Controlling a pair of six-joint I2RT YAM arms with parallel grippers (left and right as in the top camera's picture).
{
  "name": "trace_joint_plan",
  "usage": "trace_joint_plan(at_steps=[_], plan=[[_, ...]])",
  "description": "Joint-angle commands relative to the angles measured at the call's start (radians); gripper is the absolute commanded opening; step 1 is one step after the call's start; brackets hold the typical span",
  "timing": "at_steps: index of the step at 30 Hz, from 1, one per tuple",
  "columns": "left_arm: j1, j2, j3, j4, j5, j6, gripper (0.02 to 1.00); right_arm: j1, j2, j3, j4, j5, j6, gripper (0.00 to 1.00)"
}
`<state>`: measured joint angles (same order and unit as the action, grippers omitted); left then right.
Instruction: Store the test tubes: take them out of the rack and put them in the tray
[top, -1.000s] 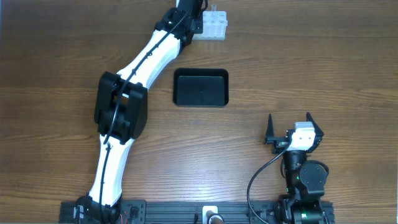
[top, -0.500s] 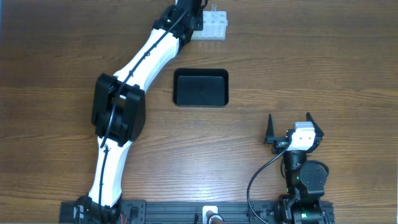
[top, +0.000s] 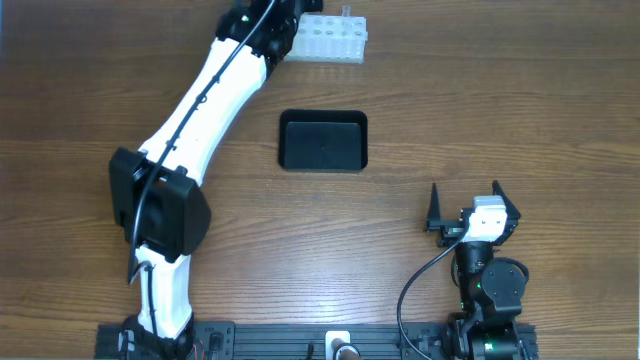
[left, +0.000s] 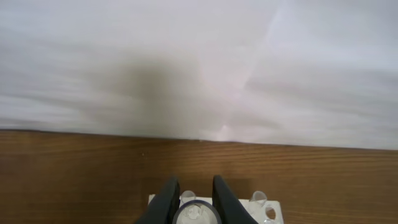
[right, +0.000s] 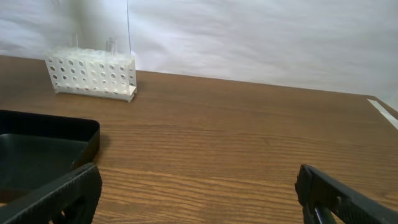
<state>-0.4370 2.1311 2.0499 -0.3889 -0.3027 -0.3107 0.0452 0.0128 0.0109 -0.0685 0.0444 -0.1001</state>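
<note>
At the table's far edge stands the white test tube rack (top: 335, 40), with a clear tube (top: 346, 12) upright at its back right. My left gripper (top: 281, 17) hovers at the rack's left end. In the left wrist view this gripper (left: 194, 184) is shut on a test tube (left: 194, 213), whose round rim sits between the fingers, above the rack (left: 268, 210). The black tray (top: 323, 140) lies mid-table with nothing visible in it. My right gripper (top: 467, 207) rests open near its base, far from the rack (right: 92, 74) and well away from the tray (right: 43, 155).
A white wall rises just behind the rack along the table's far edge. Bare wood surrounds the tray on all sides. The left arm's white links stretch diagonally from the bottom left to the rack.
The left arm's elbow and forearm swung leftward, and its gripper shifted left off the rack, uncovering more of the rack's top. The right arm stayed still.
</note>
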Motion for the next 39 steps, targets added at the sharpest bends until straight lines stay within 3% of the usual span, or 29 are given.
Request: trace_joint_plan(at_steps=[1,3,10,14,24,39], plan=[[-0.014,-0.078,0.013,-0.072,0.066,0.013,0.080,-0.007,-0.006,-0.006,-0.002,0.012,0.010,0.993],[-0.020,-0.099,0.013,-0.145,0.094,-0.014,0.042,-0.007,-0.006,-0.006,-0.002,0.012,0.010,0.991],[-0.052,-0.111,0.013,-0.572,0.105,-0.230,0.042,-0.007,-0.006,-0.006,-0.002,0.012,0.010,0.993],[-0.082,-0.085,0.012,-0.705,0.104,-0.304,0.042,-0.007,-0.006,-0.006,-0.002,0.012,0.010,0.993],[-0.129,0.019,0.012,-0.784,0.096,-0.303,0.042,-0.007,-0.006,-0.006,-0.002,0.012,0.010,0.993],[-0.072,0.157,0.012,-0.821,0.093,-0.295,0.042,-0.007,-0.006,-0.006,-0.002,0.012,0.010,0.993]])
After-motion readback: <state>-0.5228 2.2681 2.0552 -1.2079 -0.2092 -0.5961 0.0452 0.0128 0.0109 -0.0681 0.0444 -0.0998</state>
